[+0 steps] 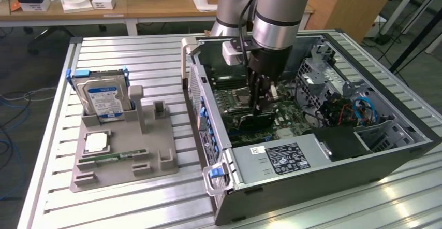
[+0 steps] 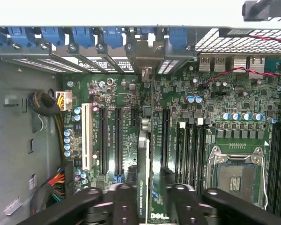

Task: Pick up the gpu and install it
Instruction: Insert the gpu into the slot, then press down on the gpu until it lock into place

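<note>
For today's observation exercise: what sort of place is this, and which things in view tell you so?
Probably a robotics lab or workshop bench. A robot arm reaches into an open computer case on a slatted metal table, a grey fixture holds a hard drive, and cluttered desks stand behind.

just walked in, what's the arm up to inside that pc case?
The arm has its gripper down inside the open computer case, with the graphics card standing on edge between the jaws over the motherboard, its bracket end lined up with the rear slot covers. Whether it is fully seated in its slot can't be told. On the grey holder tray beside the case sit a hard drive, a processor chip and a memory stick.
</note>
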Tool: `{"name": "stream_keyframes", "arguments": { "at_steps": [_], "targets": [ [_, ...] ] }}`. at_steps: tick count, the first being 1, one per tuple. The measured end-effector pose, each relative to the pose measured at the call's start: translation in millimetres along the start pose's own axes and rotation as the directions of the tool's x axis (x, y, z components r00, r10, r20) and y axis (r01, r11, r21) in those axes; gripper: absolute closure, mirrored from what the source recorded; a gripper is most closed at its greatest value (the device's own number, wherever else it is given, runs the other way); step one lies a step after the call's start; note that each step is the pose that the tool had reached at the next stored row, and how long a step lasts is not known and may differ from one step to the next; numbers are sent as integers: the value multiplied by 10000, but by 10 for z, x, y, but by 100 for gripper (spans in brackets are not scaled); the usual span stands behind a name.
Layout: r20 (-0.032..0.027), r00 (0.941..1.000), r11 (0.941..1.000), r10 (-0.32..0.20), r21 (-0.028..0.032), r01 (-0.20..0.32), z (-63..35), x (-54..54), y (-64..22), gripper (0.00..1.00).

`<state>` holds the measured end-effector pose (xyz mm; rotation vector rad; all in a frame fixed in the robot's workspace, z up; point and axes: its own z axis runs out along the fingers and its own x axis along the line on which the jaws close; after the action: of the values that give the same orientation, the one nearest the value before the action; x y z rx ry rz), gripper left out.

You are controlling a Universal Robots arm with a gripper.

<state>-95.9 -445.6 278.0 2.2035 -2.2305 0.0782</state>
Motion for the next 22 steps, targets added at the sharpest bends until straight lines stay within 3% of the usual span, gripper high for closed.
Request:
{"name": "stream_keyframes", "arguments": {
  "at_steps": [3, 7, 10, 11, 22],
  "targets": [
    [0, 10000, 10000, 1, 5, -1, 0, 0, 0, 81],
    [0, 10000, 10000, 0, 12, 0, 0, 0, 0, 89],
    [0, 10000, 10000, 1, 18, -1, 0, 0, 0, 89],
    [0, 10000, 10000, 3, 81, -3, 0, 0, 0, 89],
    [-2, 10000, 10000, 37, 83, -37, -1, -2, 12, 89]
  ]
}}
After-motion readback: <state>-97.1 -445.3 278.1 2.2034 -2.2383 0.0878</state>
